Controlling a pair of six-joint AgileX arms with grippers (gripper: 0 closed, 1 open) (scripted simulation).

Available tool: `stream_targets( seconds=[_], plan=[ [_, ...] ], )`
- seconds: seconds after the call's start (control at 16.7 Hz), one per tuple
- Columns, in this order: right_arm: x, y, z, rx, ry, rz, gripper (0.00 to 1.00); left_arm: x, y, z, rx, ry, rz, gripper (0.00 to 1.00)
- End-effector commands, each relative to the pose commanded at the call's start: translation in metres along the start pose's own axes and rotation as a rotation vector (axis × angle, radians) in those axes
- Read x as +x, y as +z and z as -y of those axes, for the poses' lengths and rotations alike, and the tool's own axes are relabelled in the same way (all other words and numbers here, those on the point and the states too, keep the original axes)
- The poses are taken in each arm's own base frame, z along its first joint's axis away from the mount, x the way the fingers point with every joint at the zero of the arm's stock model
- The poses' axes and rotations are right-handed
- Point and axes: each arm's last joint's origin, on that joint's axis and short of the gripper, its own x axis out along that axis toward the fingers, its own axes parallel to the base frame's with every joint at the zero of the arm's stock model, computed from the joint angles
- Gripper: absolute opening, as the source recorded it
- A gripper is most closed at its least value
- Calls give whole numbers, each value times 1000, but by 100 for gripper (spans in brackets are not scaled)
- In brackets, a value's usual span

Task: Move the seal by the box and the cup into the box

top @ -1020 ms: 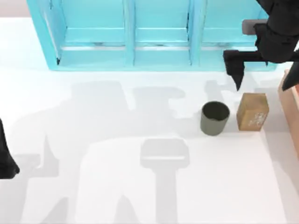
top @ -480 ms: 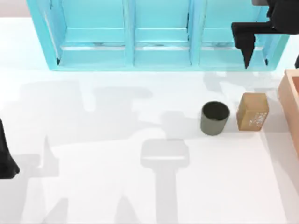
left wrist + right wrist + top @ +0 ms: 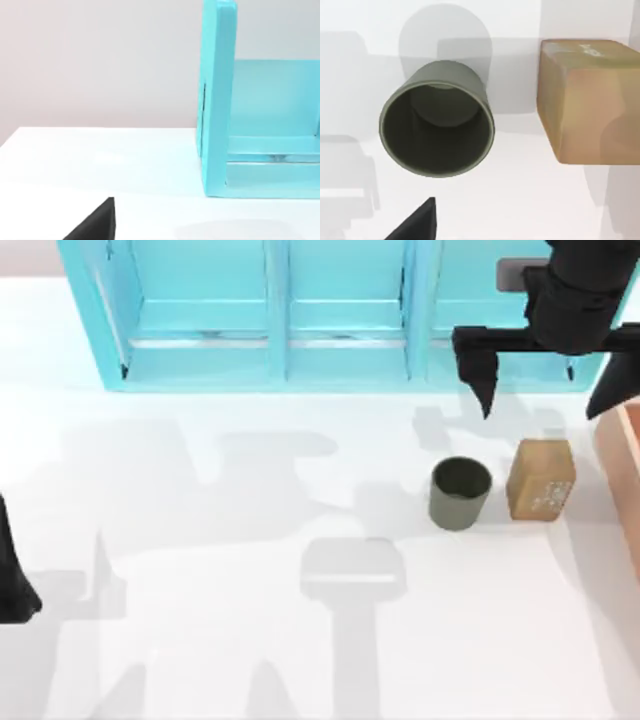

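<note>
The dark olive cup (image 3: 461, 493) stands upright on the white table at the right of centre. The tan seal (image 3: 541, 480) stands just right of it, white marks on one face. Part of the salmon box (image 3: 627, 465) shows at the table's right edge. My right gripper (image 3: 541, 412) hovers open behind the seal and cup, one finger (image 3: 485, 375) to the left and the other near the box, holding nothing. The right wrist view looks down on the cup (image 3: 437, 132) and the seal (image 3: 592, 100), past a dark fingertip (image 3: 415, 222). My left arm (image 3: 12, 580) is parked at the left edge.
A big turquoise shelf unit (image 3: 340, 310) runs along the back of the table, close behind my right gripper; its end panel (image 3: 217, 100) appears in the left wrist view. Open white table lies left of and in front of the cup.
My right gripper drew back toward the shelf, then came forward and left again, ending behind the seal and cup. Cup, seal and left arm have not moved.
</note>
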Motion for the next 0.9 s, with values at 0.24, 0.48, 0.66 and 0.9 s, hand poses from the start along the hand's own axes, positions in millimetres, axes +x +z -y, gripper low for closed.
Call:
stream_targets(
  seconds=[0.24, 0.48, 0.66, 0.9],
  plan=[
    [31, -8, -24, -2, 0, -3, 100, 0, 0, 0, 0, 0, 0, 100],
    [32, -8, -23, 1, 0, -3, 100, 0, 0, 0, 0, 0, 0, 100],
    [43, -7, -24, -2, -1, -5, 100, 0, 0, 0, 0, 0, 0, 100],
    [82, -6, -25, -2, 1, 0, 100, 0, 0, 0, 0, 0, 0, 100]
  ],
)
